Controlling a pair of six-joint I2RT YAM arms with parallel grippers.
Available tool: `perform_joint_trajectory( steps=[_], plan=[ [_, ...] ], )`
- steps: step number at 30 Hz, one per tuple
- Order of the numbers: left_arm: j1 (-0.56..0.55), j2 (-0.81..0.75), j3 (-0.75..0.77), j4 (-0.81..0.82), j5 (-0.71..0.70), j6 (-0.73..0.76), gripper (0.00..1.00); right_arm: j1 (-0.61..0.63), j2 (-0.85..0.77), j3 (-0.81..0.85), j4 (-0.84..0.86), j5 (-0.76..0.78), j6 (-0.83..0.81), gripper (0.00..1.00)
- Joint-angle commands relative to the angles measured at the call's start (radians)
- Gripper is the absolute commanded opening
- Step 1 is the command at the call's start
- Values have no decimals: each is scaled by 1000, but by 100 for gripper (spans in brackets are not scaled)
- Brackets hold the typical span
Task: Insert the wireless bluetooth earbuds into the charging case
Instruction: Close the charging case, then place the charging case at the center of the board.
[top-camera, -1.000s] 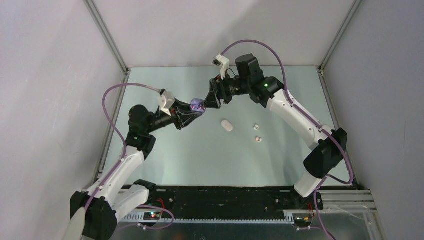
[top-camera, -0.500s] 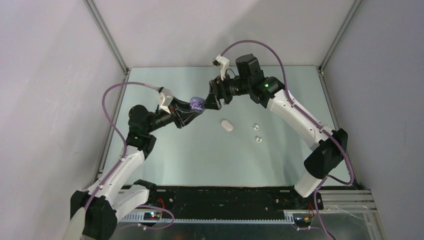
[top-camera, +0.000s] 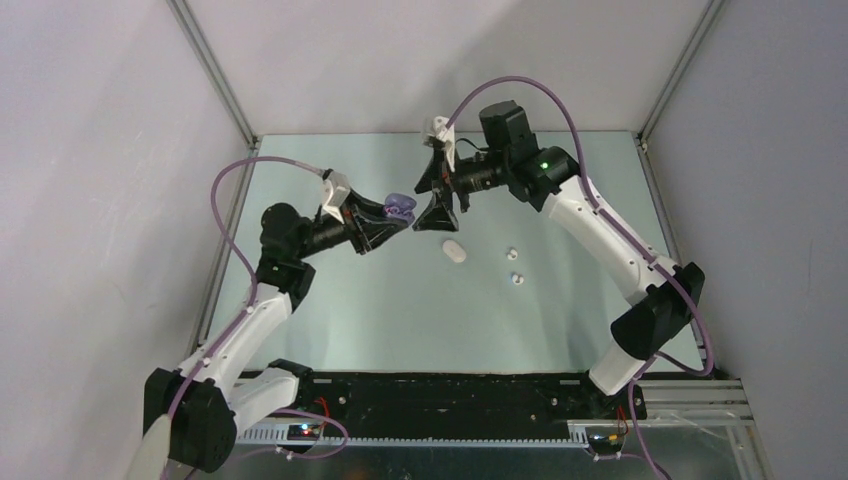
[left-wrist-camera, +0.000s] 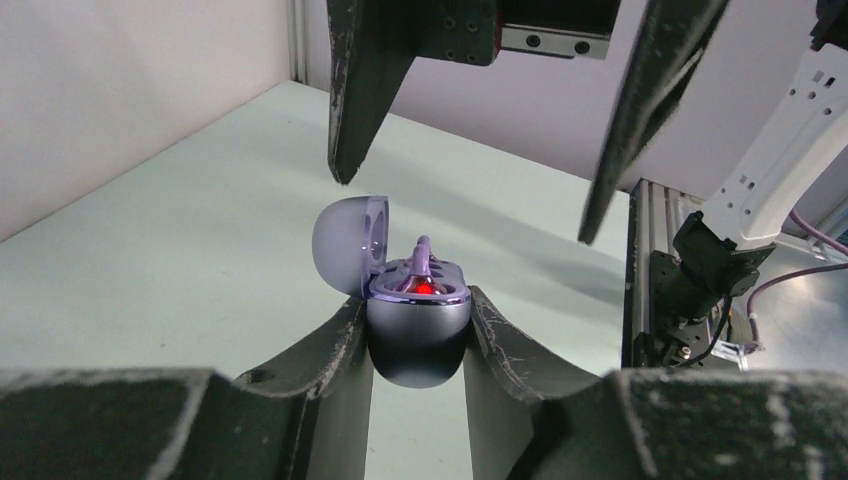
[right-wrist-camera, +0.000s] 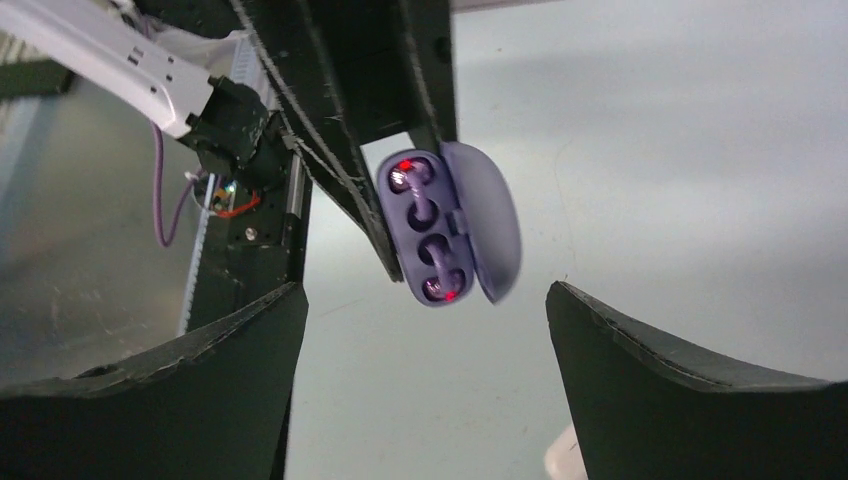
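Note:
My left gripper (top-camera: 398, 216) is shut on a lilac-grey charging case (top-camera: 400, 207) and holds it above the table. In the left wrist view the case (left-wrist-camera: 418, 335) sits between the fingers with its lid (left-wrist-camera: 345, 245) swung open to the left; a red light glows inside. My right gripper (top-camera: 437, 207) is open and empty, just right of the case. In the right wrist view the case (right-wrist-camera: 432, 235) shows two purple earbuds in its sockets, with red lights. Two tiny white earbuds (top-camera: 511, 253) (top-camera: 517, 279) lie on the table to the right.
A small white oval pill-shaped piece (top-camera: 455, 250) lies on the pale green table (top-camera: 400, 310) below the grippers; its edge shows in the right wrist view (right-wrist-camera: 562, 458). Metal frame rails (top-camera: 225, 105) and grey walls bound the table.
My right gripper has drawn back from the case and opened wide, its wrist turned. The case lid now stands open. My left gripper still holds the case, shifted slightly.

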Motion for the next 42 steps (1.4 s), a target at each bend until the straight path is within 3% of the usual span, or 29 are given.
perform_joint_trajectory(
  steps=[1,11,20,23,30,34,36,42],
  plan=[
    [4,8,75,11,41,-1,0,44,33,89,-87,-31,-247,94],
    [7,50,106,12,-25,-61,0,101,46,66,-1,52,-236,91],
    [37,103,150,-75,-200,-163,0,159,-92,-95,96,373,-241,96],
    [38,121,152,-113,-200,-157,0,144,-123,-154,132,477,-188,98],
    [40,191,122,-268,-247,-137,1,17,-166,-270,149,443,-79,98],
    [56,370,143,-385,-334,-200,5,-75,-138,-352,169,395,82,88],
    [76,440,157,-404,-354,-230,2,-104,-113,-370,160,409,148,80],
    [133,605,228,-480,-411,-247,3,-138,7,-373,102,485,176,71]
  ],
)
